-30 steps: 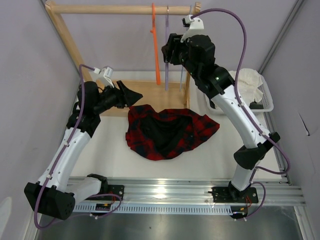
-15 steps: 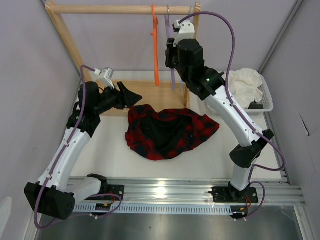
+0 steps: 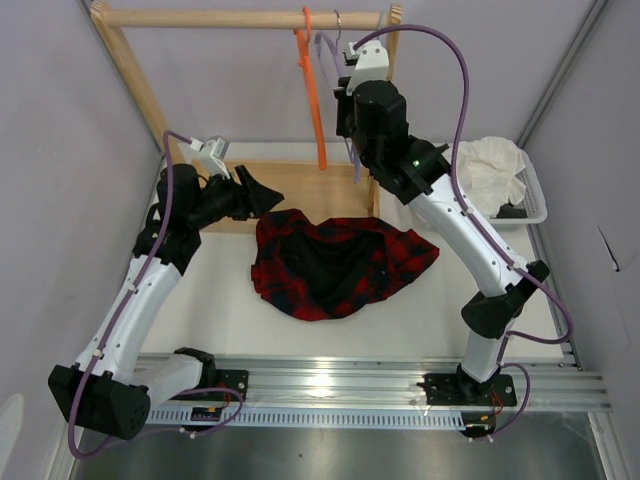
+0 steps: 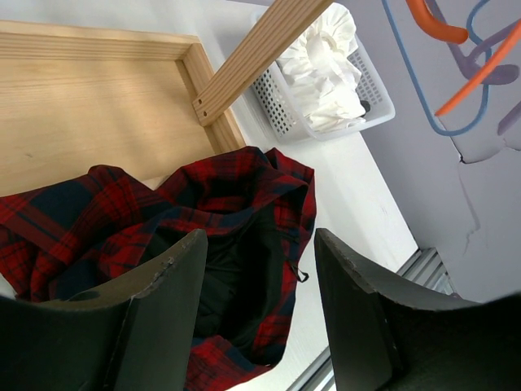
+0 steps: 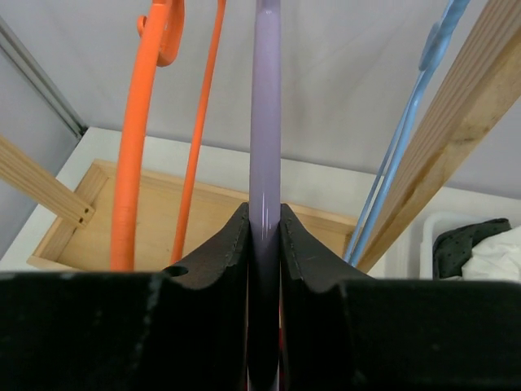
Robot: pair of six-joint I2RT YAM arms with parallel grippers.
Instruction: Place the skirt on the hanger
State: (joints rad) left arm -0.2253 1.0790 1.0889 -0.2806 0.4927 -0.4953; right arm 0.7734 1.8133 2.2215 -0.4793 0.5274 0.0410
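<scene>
Lavender hanger [image 5: 265,122] is now pinched by your right gripper [image 5: 264,232] up at the rail [image 3: 220,18], where a second ago it only approached; lifting it off looks next. Your left gripper [image 4: 259,252] hangs spread over the skirt [image 3: 335,265], crumpled on the table [image 3: 220,300]

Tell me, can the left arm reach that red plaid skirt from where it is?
Probably yes: the left hand hangs open right by the skirt, with nothing between them.
</scene>
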